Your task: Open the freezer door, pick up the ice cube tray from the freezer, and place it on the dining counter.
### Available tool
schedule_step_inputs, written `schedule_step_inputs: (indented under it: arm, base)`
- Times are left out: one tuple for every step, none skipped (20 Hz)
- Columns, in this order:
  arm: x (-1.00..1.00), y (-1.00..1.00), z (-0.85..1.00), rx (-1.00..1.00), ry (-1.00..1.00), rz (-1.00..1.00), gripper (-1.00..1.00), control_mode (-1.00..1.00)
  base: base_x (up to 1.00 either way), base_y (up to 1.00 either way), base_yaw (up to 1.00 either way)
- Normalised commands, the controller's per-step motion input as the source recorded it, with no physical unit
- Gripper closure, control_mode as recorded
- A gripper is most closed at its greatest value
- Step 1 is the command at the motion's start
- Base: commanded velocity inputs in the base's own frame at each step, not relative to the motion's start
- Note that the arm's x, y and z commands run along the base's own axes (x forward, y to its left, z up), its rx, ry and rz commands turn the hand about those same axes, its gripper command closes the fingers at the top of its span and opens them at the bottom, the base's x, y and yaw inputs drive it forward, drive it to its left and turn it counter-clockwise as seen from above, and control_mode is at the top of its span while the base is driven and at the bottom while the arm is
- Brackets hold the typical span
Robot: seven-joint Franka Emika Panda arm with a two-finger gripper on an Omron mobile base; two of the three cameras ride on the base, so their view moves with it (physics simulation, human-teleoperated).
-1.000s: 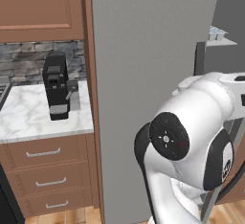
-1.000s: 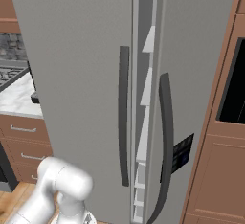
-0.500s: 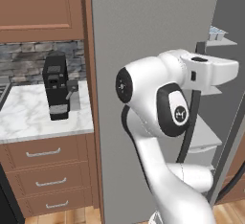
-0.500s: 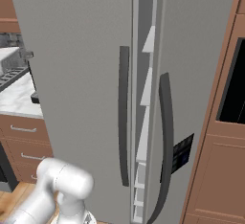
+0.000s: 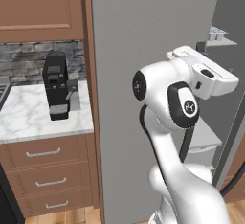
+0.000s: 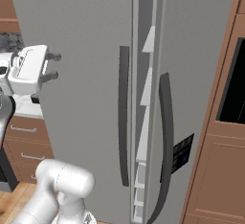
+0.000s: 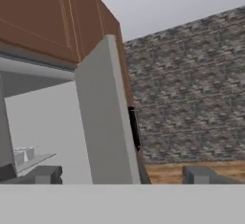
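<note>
The freezer door (image 6: 91, 50) is a tall grey panel with a dark bar handle (image 6: 123, 117); it stands ajar, with a narrow gap at its left edge. In the left base view the door (image 5: 143, 22) leaves the freezer (image 5: 228, 55) interior visible on the right. The pale ice cube tray (image 5: 217, 33) sits on a high shelf there. My gripper (image 6: 53, 66) is open and holds nothing, raised in front of the closed left-hand door, left of that door's handle. In the hand view the gripper (image 7: 122, 175) faces the door's edge (image 7: 105, 117), with the tray (image 7: 21, 156) at the left. The dining counter is out of view.
A black coffee machine (image 5: 57, 91) stands on a small marble counter (image 5: 28, 122) over wooden drawers, left of the freezer. Brown wall cabinets (image 5: 38, 7) hang above it. A second grey door (image 6: 201, 50) with its own handle is on the left, and a wooden oven cabinet (image 6: 225, 161) is on the right.
The arm has swung up and unfolded; the hand rose from low down to shelf height in front of the left-hand door and came into the right base view. The freezer door has not moved.
</note>
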Motion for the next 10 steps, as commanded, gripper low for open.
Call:
schedule_step_inputs:
  arm:
    - [0.0, -0.49, -0.03, 0.23, -0.26, -0.01, -1.0, -1.0]
    - [0.0, -0.25, 0.0, 0.19, -0.14, -0.03, -1.0, -1.0]
    - [0.0, -0.16, 0.0, 0.15, -0.05, -0.02, -1.0, -1.0]
    - [0.06, -0.21, 0.0, 0.05, -0.01, 0.0, -1.0, -1.0]
    - [0.09, -0.21, 0.0, 0.0, 0.0, 0.0, -1.0, -1.0]
    - [0.15, -0.04, 0.03, 0.0, 0.0, 0.0, -1.0, -1.0]
    - [0.16, 0.0, 0.09, 0.0, 0.0, 0.0, -1.0, -1.0]
    - [0.11, 0.0, 0.09, 0.0, 0.0, -0.02, -1.0, -1.0]
    - [0.08, -0.01, 0.01, 0.0, 0.0, -0.01, -1.0, -1.0]
    - [0.08, -0.19, 0.0, 0.0, 0.0, 0.0, -1.0, -1.0]
  base:
    - [0.0, 0.0, 0.0]
    - [0.0, 0.0, 0.0]
    - [0.0, 0.0, 0.0]
    - [0.0, 0.0, 0.0]
    - [0.0, 0.0, 0.0]
    - [0.0, 0.0, 0.0]
    - [0.0, 0.0, 0.0]
    - [0.0, 0.0, 0.0]
    - [0.0, 0.0, 0.0]
    - [0.0, 0.0, 0.0]
